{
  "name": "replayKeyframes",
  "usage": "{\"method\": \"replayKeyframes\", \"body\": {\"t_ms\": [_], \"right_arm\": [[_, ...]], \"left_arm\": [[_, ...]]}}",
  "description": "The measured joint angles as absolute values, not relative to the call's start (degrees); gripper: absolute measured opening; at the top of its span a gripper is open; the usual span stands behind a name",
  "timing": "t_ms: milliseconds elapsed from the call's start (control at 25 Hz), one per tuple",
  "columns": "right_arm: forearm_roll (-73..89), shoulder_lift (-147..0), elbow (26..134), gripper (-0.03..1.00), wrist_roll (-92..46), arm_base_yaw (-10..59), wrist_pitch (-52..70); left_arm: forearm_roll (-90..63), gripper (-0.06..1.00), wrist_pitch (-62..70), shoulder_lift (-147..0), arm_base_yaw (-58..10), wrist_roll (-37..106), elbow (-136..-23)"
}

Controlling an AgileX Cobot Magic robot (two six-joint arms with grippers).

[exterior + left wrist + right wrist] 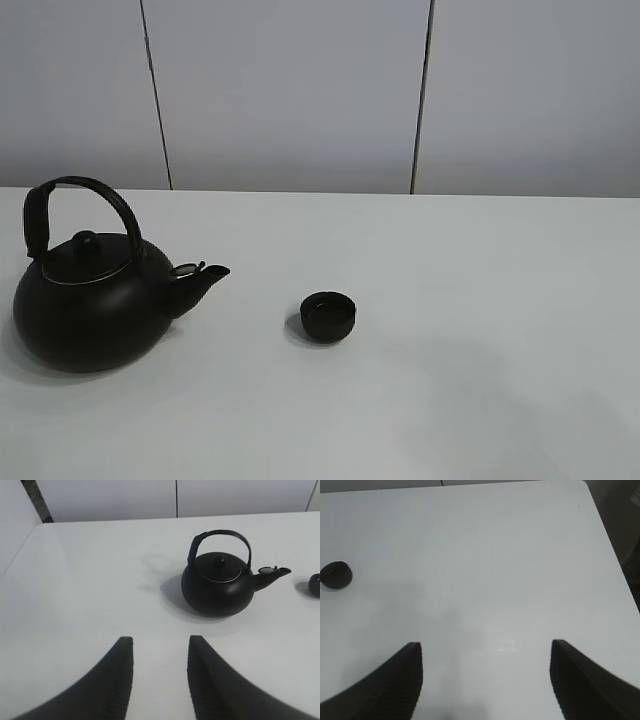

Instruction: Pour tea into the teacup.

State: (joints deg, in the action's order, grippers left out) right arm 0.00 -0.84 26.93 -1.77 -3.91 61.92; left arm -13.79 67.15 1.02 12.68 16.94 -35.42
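A big round black kettle with an arched handle and a lid stands on the white table at the left, its spout pointing right toward the teacup. The small black teacup sits near the table's middle. The kettle also shows in the left wrist view, with the cup at the frame edge. The cup shows in the right wrist view. My left gripper is open, well short of the kettle. My right gripper is wide open over bare table, far from the cup. Neither gripper shows in the high view.
The white table ends at a grey panelled wall at the back. The table's side edge and a rounded corner show in the right wrist view, and another edge in the left wrist view.
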Motion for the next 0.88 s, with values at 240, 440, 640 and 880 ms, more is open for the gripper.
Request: {"method": "replayKeyframes", "body": {"t_ms": [240,440,640,880], "right_arm": [[0.00,-0.84,26.93,0.50,-1.77,-3.91,61.92],[0.00,-0.84,26.93,0.50,-1.77,-3.91,61.92],[0.00,-0.84,26.93,0.50,-1.77,-3.91,61.92],[0.00,-0.84,26.93,0.50,-1.77,-3.91,61.92]], "left_arm": [[-12.16,0.27,64.06,1.02,12.68,16.01,-30.57],[-11.62,0.27,64.45,0.97,12.68,15.78,-28.50],[-11.52,0.27,64.96,0.97,12.49,15.49,-27.98],[-11.05,0.27,65.09,0.97,5.33,14.52,-27.87]]}}
